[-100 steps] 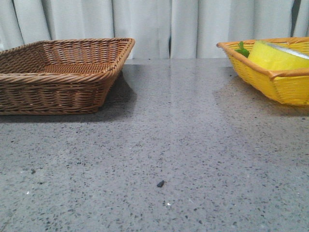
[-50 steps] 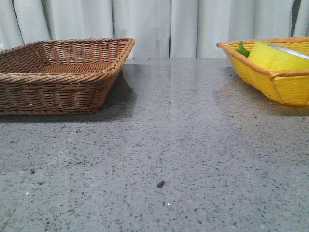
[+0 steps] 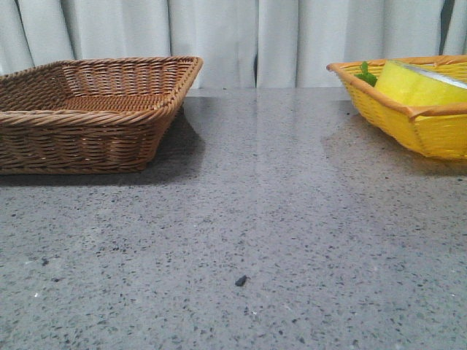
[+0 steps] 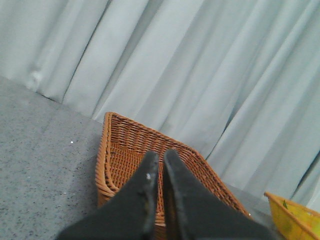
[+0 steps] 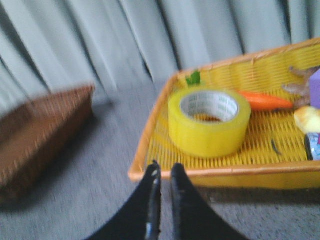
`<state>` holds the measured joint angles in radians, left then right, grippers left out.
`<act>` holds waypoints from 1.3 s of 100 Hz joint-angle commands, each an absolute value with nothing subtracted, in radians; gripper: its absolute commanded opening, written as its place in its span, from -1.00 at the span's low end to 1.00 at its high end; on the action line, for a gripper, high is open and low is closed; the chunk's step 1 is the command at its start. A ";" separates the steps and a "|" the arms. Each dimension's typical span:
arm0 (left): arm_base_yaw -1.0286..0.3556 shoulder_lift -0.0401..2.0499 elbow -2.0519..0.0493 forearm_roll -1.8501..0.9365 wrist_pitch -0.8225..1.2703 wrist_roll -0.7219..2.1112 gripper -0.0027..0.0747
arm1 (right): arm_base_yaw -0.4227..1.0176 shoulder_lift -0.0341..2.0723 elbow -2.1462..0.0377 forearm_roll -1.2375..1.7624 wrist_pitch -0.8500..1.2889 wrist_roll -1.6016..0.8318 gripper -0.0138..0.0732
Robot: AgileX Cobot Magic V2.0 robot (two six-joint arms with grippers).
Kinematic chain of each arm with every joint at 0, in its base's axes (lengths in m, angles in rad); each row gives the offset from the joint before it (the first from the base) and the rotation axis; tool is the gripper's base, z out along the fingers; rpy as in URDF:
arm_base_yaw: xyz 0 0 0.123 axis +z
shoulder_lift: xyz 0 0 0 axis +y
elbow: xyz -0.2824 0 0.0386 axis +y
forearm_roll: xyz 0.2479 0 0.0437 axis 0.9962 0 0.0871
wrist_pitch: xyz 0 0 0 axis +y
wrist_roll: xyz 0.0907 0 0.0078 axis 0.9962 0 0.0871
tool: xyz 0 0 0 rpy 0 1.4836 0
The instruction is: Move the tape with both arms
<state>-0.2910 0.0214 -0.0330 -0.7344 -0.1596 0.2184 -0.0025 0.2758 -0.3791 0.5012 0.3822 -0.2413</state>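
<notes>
The yellow tape roll (image 5: 210,121) lies flat in the yellow basket (image 5: 150,145), its white core facing up. In the front view the tape (image 3: 412,84) shows above the rim of the yellow basket (image 3: 394,117) at the far right. My right gripper (image 5: 163,172) is shut and empty, in the air just short of the basket's near rim, apart from the tape. My left gripper (image 4: 161,160) is shut and empty, in the air in front of the brown wicker basket (image 4: 125,150). Neither gripper shows in the front view.
The brown wicker basket (image 3: 95,109) stands at the far left of the grey table. In the yellow basket lie an orange carrot (image 5: 265,101) with green leaves (image 5: 193,78), a purple block (image 5: 315,87) and other small items. A small dark speck (image 3: 241,280) lies on the table. Curtains hang behind.
The front view has shifted slightly; baskets and tape stay in place. No gripper has entered the front view.
</notes>
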 commanded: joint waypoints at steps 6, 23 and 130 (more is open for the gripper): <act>-0.289 0.168 -0.177 -0.603 -0.108 0.240 -0.70 | -0.005 0.574 -0.648 0.417 0.570 -0.266 -0.15; -0.289 0.357 -0.384 -0.511 0.098 0.240 0.07 | -0.005 0.898 -0.931 0.417 0.735 -0.266 0.40; -0.289 0.511 -0.533 -0.513 0.319 0.240 0.06 | 0.008 1.643 -1.524 0.336 0.858 -0.269 -0.84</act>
